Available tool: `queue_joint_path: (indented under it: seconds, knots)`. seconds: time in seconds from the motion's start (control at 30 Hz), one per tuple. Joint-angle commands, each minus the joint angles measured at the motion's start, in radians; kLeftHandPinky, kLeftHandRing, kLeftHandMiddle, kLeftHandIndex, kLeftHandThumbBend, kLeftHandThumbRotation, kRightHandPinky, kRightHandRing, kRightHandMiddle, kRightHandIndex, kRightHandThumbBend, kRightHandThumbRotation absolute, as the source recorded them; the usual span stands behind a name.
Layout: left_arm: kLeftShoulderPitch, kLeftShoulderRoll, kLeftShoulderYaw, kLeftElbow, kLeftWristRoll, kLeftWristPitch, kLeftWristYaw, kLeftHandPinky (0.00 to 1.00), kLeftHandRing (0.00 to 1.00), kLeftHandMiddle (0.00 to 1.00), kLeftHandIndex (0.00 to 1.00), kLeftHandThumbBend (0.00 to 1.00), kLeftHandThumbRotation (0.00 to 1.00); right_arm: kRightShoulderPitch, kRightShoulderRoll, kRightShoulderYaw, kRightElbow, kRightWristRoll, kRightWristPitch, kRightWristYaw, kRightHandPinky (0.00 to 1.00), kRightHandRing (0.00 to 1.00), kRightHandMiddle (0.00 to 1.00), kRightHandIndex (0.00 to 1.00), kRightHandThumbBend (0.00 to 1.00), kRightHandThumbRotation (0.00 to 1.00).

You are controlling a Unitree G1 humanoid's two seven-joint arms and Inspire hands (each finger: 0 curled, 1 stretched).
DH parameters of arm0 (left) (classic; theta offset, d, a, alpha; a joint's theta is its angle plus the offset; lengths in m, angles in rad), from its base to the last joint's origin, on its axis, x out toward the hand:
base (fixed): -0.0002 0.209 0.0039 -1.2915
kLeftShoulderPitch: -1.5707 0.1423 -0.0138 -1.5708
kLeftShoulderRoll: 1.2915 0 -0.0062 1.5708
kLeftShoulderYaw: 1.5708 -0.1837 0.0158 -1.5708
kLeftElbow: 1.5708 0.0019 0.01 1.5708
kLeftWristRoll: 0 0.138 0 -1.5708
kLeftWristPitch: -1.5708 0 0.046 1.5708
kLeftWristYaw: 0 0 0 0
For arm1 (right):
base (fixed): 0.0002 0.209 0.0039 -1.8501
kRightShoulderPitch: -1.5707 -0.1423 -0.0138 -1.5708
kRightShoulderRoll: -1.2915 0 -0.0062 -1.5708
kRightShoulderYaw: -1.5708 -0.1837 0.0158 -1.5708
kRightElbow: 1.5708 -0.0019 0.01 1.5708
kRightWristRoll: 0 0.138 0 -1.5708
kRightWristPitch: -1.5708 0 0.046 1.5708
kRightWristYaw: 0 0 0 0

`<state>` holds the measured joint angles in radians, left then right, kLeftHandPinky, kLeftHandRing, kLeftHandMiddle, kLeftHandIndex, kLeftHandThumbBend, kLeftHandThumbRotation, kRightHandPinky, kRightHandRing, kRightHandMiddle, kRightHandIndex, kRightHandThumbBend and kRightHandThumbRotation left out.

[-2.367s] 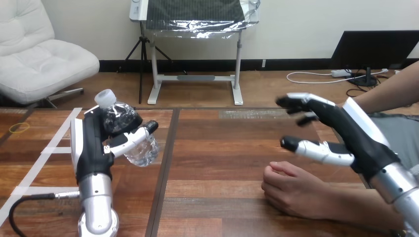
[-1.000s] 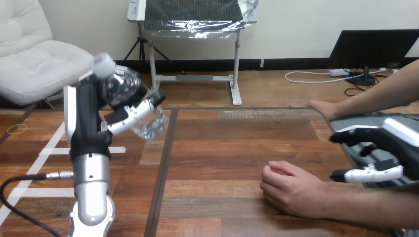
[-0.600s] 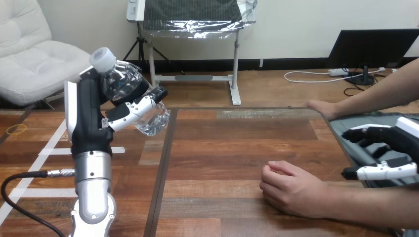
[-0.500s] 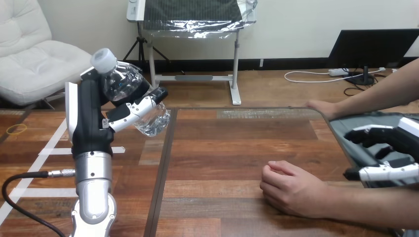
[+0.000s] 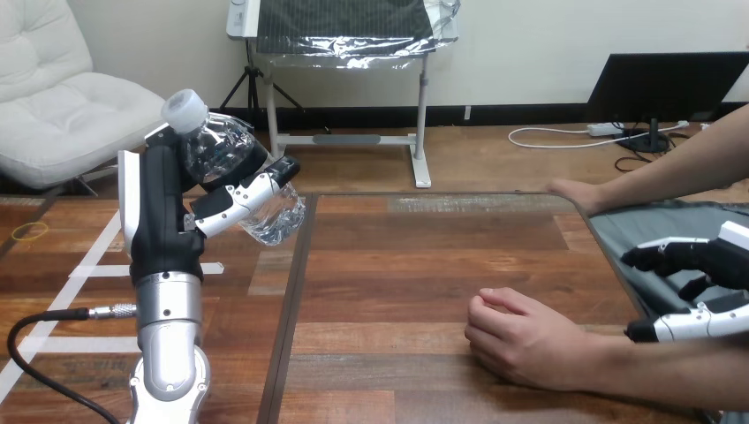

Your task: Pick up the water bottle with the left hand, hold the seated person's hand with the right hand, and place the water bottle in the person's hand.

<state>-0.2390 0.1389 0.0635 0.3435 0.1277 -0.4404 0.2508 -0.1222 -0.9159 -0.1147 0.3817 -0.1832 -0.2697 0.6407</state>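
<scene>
My left hand is raised above the table's left part, its fingers and thumb curled round a clear water bottle with a white cap. The bottle tilts, cap up and to the left. The person's hand rests as a loose fist on the table at the lower right. My right hand hangs at the right edge, just above the person's forearm in view, fingers relaxed and apart, thumb below, holding nothing and apart from the person's hand.
The person's other hand rests flat on the table's far right edge. White tape lines cross the table's left part, and a yellow rubber band lies at the far left.
My right hand has swung from above the person's hand out to the right edge and lower. My left hand has lifted the bottle higher and now holds nearly still.
</scene>
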Motion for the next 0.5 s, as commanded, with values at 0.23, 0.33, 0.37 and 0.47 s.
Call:
queue_joint_path:
  seconds: [0.23, 0.33, 0.37, 0.47]
  knots:
    - [-0.074, 0.003, 0.018, -0.013, -0.003, -0.015, 0.0, 0.29, 0.34, 0.4, 0.42, 0.62, 0.0, 0.024, -0.054, -0.018, -0.082, 0.011, 0.003, 0.026, 0.76, 0.87, 0.86, 0.85, 0.94, 0.4]
    - [-0.074, 0.002, 0.019, -0.016, -0.005, -0.009, 0.0, 0.29, 0.34, 0.39, 0.42, 0.62, 0.0, 0.034, -0.051, -0.014, -0.098, 0.013, 0.013, 0.032, 0.76, 0.87, 0.86, 0.85, 0.93, 0.38]
    - [-0.074, 0.001, 0.019, -0.017, -0.006, -0.007, 0.0, 0.29, 0.34, 0.39, 0.42, 0.62, 0.0, 0.037, -0.05, -0.013, -0.102, 0.013, 0.016, 0.033, 0.76, 0.87, 0.86, 0.84, 0.93, 0.37]
    - [-0.075, 0.002, 0.02, -0.014, -0.011, -0.01, -0.004, 0.29, 0.34, 0.39, 0.42, 0.62, 0.0, 0.05, -0.045, -0.011, -0.125, 0.015, 0.029, 0.036, 0.75, 0.86, 0.86, 0.84, 0.94, 0.37]
